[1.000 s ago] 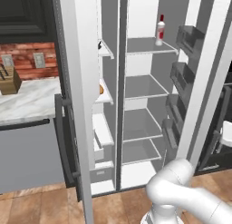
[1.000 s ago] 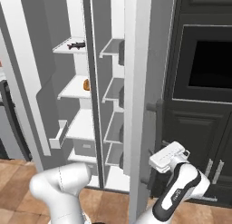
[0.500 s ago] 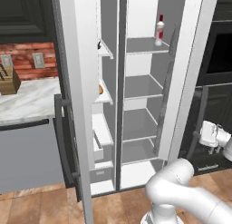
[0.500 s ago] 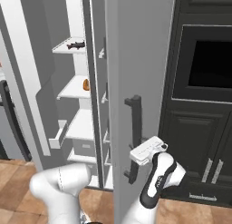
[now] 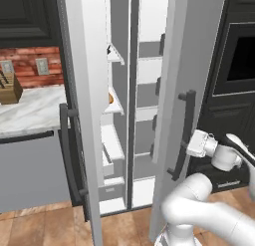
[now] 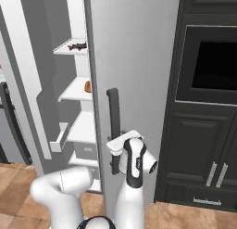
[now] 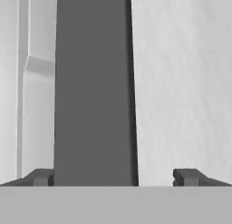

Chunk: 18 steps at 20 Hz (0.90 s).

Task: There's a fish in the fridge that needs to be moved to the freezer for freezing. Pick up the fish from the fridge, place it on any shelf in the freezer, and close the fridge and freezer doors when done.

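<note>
The gripper, jaws spread wide and holding nothing, is pressing at the handle of the right door, apparently swinging it shut. The fish is lying on a top shelf of the left compartment, whose door is standing open and needing closing next.

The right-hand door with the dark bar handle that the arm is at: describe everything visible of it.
The right-hand door is a tall, plain, light grey panel with a smooth matte face. It stands partly swung toward closed, still ajar, with pale shelves visible past its left edge. A dark vertical bar handle is mounted near that edge on short standoffs. The gripper sits at the handle's lower part; in the hand view its open fingertips straddle the bar without gripping.
</note>
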Tool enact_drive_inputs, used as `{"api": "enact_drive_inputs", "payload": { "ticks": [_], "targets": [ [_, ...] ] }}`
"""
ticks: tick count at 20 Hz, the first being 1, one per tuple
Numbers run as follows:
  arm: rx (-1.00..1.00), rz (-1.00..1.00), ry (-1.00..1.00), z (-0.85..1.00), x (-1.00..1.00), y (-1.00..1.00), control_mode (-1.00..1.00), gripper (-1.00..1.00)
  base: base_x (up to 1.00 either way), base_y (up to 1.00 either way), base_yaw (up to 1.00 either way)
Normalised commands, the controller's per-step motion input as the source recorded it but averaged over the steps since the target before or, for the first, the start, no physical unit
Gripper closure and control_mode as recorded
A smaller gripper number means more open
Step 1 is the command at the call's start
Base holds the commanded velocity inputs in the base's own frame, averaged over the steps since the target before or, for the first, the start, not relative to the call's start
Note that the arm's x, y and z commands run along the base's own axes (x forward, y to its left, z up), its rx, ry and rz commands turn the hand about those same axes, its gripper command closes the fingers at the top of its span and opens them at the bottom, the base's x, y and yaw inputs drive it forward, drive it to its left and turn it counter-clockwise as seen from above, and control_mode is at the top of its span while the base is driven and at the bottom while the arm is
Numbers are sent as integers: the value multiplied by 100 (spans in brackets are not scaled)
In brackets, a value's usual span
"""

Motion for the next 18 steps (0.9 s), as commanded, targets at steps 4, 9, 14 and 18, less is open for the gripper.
{"api": "enact_drive_inputs", "payload": {
  "ticks": [4, 9, 14, 18],
  "targets": [
    [-1, -2, 0, -2, 73, 100, -100, -100, 0, 0, 0],
    [-5, -12, 5, 0, 71, 84, -100, -100, 0, 0, 0],
    [-6, -8, 21, 13, 72, 42, -100, -100, 0, 0, 0],
    [-6, 0, 25, 9, 81, 31, -100, -100, 0, 0, 0]
  ]
}}
